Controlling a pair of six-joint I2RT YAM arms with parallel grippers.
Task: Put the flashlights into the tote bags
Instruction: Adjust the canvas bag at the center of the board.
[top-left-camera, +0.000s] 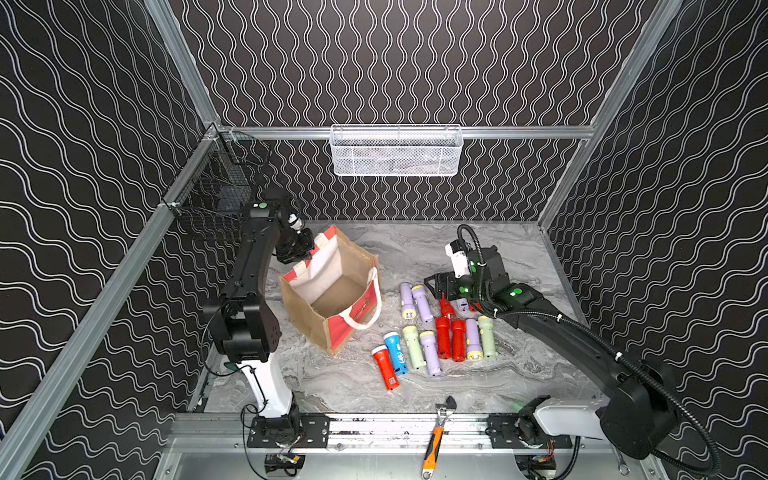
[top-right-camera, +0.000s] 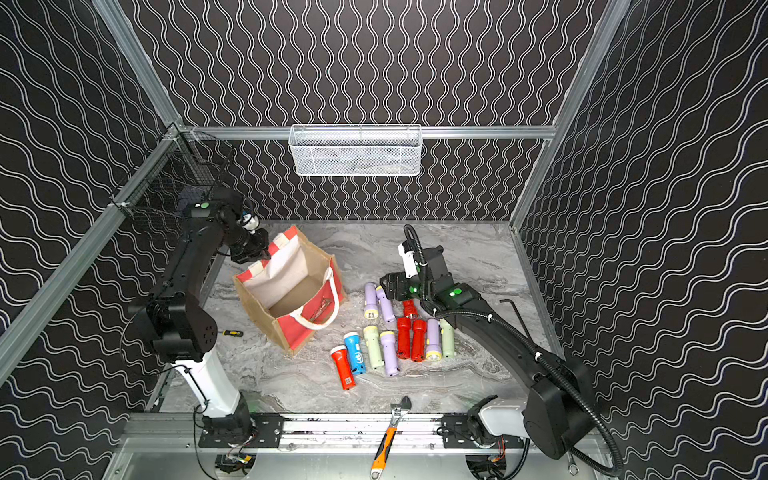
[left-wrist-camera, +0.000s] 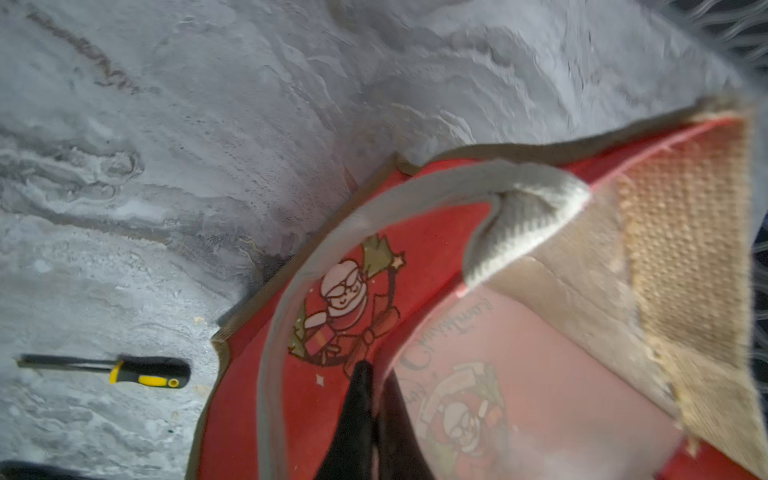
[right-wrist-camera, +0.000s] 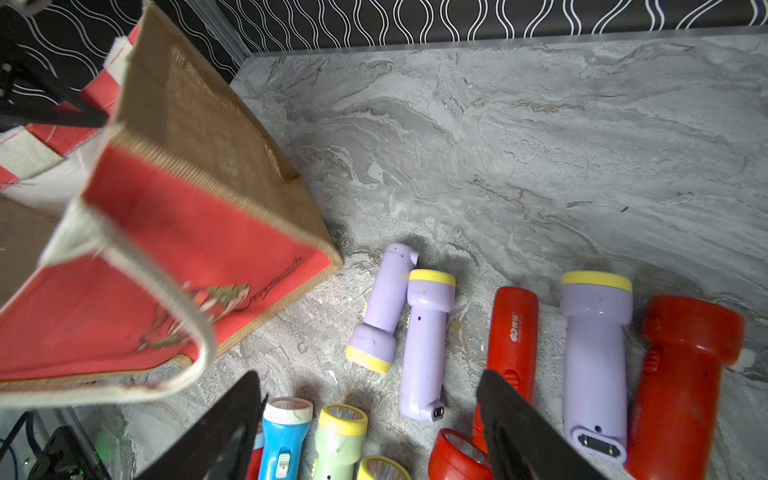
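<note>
- Where the grey marble-patterned desk (top-left-camera: 436, 245) meets the black wavy-lined walls, its far half and right rear corner lie open, and so does a strip near the front rail.
- The boxy burlap tote bag (top-left-camera: 305, 322), with tan jute sides, red-and-white panels and whitish lining, stands left of centre with its mouth open upward. Its near white rope handle droops over the red front panel.
- A white mesh basket (top-left-camera: 395, 151) hangs on the back-wall rail and a black wire basket (top-left-camera: 216, 195) on the left-wall rail, both well above the desk.
- The left hand (left-wrist-camera: 374, 395) is closed, pinching the bag's far red-and-white rim, with one finger outside the panel and one against the lining.
- The right hand (right-wrist-camera: 374, 436) is spread wide and holds nothing. It hovers over the far end of the flashlight group.
- The stubby plastic flashlights (top-left-camera: 458, 338), red, lilac, pale green and one blue, all lie on the desk right of the bag. Eight form a loose row, two lilac ones touch beyond it, and a red one lies under the right hand.
- An orange-handled adjustable wrench (top-left-camera: 434, 444) lies across the front rail.
- A small yellow-black screwdriver (top-right-camera: 232, 333) lies left of the bag, near the left arm.
</note>
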